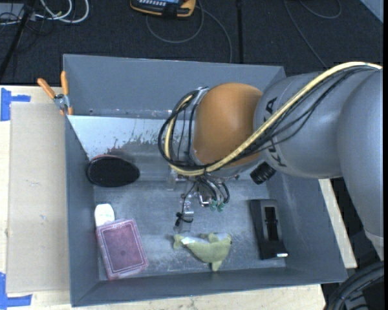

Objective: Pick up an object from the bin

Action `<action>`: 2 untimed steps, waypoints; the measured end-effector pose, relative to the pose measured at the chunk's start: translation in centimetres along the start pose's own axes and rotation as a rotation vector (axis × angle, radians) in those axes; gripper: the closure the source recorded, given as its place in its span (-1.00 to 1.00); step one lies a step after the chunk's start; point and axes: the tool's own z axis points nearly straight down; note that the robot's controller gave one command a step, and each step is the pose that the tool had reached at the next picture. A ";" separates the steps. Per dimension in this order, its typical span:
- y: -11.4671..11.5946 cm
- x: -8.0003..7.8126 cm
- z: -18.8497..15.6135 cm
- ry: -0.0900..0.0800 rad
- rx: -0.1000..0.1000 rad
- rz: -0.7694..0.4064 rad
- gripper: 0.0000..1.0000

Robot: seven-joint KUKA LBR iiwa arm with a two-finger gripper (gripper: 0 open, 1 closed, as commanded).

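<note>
My gripper (183, 216) hangs low in the middle of the bin, under the arm's orange cover, with one thin finger showing. Just below and right of its tip lies a crumpled yellow-green soft thing (205, 247) near the bin's front wall; the fingertip is just above its left end and I cannot tell if they touch. To the right, a black rectangular block (267, 228) lies flat on the floor.
A maroon card box with a white cap (118, 244) lies at the front left. A black oval disc (112, 171) rests at the back left. The arm and its cables hide the bin's back right part.
</note>
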 end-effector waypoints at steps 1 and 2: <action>0.0 -0.2 -0.5 -0.007 -0.001 0.002 -1.00; -3.8 2.5 2.3 -0.007 -0.003 0.049 -1.00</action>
